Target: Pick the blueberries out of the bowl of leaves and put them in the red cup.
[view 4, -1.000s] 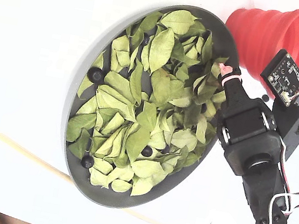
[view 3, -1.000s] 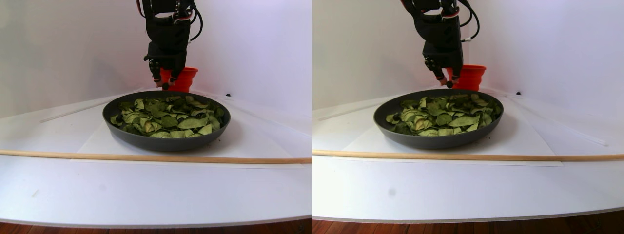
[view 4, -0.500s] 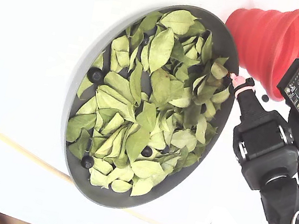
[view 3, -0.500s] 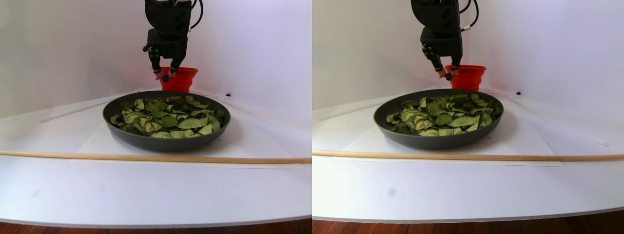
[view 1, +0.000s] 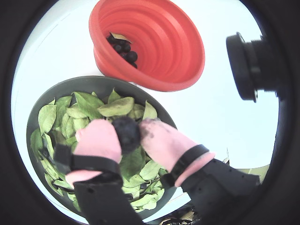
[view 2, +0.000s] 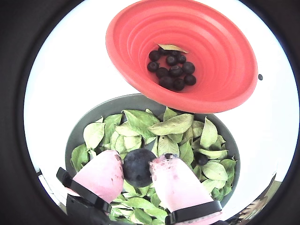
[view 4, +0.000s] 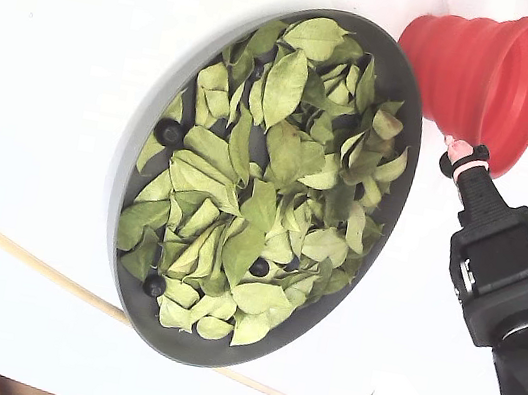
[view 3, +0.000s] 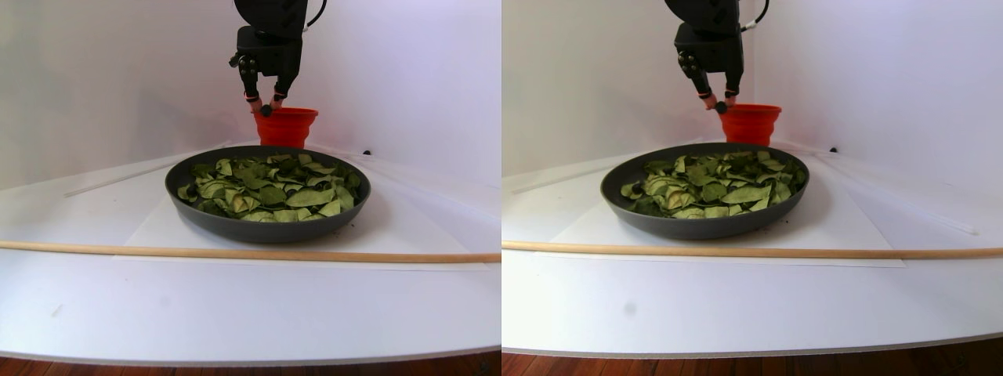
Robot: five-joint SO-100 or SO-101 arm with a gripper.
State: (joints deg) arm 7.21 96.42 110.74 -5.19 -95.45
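Tool [view 2: 137, 171] pinches a blueberry [view 2: 137, 167] beside unlabelled red cup [view 2: 220, 51]

Tabletop test rig, probably set up in a home: curved white backdrop [view 3: 407, 70], white sheet [view 3: 235, 305] on the table, wooden dowel [view 3: 235, 253] at 6 o'clock, wood floor [view 3: 235, 368] below the edge.

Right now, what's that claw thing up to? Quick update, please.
Gripper shut on one blueberry, raised near the red cup. Cup already holds several berries. More left among the leaves in the bowl. Nothing blocking.
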